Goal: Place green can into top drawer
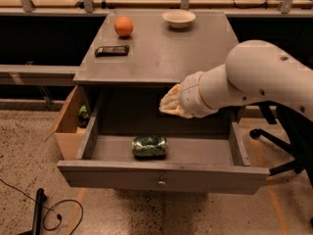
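The green can (149, 146) lies on its side on the floor of the open top drawer (161, 176), left of the middle. The drawer is pulled out from the grey cabinet, with its small round knob (160, 183) on the front panel. My gripper (169, 104) is above and behind the can, level with the cabinet's front edge, well clear of the can and holding nothing. The white arm (254, 82) comes in from the right.
On the cabinet top (161, 58) sit an orange (123, 26), a flat black bar (112, 50) and a white bowl (179, 18). A tan wooden box (68, 124) stands left of the drawer. A black chair base (274, 146) is at the right, cables (49, 209) on the floor.
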`<state>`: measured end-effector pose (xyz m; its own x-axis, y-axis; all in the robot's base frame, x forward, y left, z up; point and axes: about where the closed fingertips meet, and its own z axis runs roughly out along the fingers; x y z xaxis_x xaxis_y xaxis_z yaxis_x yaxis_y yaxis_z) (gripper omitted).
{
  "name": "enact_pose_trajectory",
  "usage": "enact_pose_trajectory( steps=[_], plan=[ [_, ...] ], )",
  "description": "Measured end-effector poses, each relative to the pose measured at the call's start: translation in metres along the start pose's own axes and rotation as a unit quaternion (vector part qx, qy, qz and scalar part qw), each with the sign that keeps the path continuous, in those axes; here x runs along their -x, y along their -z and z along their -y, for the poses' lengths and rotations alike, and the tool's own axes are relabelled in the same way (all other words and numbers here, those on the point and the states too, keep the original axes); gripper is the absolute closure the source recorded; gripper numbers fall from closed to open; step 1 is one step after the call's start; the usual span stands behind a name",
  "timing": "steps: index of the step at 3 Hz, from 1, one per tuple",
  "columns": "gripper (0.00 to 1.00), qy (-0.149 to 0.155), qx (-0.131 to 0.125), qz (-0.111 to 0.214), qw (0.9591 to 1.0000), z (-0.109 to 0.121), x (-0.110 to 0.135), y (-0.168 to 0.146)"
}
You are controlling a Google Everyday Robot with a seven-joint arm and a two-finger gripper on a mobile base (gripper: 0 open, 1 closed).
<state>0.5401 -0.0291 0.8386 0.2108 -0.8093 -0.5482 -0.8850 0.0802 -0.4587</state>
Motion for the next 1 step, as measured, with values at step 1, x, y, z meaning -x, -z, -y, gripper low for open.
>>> enact_pose_trajectory(
  steps=[1],
  plan=[
    [0.89,-0.01,-0.027,0.021,0.9994,-0.0005,-0.0092,0.0285]
  ],
)
